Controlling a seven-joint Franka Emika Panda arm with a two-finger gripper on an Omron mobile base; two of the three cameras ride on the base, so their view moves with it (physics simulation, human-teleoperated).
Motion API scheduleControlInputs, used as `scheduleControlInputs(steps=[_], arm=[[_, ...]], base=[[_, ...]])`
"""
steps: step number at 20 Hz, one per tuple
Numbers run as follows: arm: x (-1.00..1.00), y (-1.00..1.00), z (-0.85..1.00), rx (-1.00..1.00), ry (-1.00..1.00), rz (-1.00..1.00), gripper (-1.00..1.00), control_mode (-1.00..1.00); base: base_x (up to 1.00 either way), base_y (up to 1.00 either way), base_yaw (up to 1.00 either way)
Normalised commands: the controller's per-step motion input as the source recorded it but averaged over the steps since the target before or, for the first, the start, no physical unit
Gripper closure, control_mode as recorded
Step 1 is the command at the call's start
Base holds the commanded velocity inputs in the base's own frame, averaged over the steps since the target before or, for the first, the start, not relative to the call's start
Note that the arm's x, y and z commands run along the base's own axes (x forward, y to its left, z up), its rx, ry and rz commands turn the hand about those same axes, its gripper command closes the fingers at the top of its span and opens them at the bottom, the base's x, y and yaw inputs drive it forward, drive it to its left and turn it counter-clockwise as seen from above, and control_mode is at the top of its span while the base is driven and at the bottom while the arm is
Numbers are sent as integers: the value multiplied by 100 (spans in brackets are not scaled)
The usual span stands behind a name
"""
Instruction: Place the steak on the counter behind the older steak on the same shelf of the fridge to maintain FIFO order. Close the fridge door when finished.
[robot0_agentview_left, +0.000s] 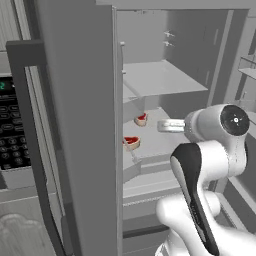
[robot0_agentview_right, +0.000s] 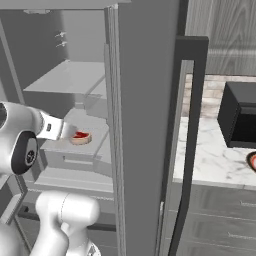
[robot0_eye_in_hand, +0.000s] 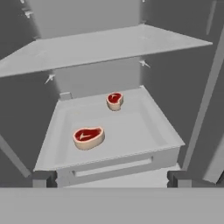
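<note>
From the left base view we see the fridge with its door swung open and two steaks on the lower shelf: the steak lies farther back, the older steak nearer the front edge. Our arm reaches toward them, its gripper visible beyond the wrist.

From the right base view, the older steak sits just beyond the wrist, and the counter stretches right of the door.

From the hand view, both steaks lie ahead of the gripper, apart from it. The finger tips stand wide apart, holding nothing.
</note>
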Motion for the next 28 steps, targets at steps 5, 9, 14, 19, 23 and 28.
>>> scheduleControlInputs(steps=[5,9,14,19,23,28], arm=[[-20,0,1,0,1,0,-100,-100],[0,0,-4,0,2,0,-100,-100],[-21,0,-13,0,0,-1,-100,100],[0,0,0,0,0,0,-100,100],[0,0,0,0,0,0,-100,100],[0,0,0,0,0,0,-100,100]], base=[[0,0,0],[0,0,0],[-60,1,-5],[-97,15,-5],[-48,40,0],[-58,22,3]])
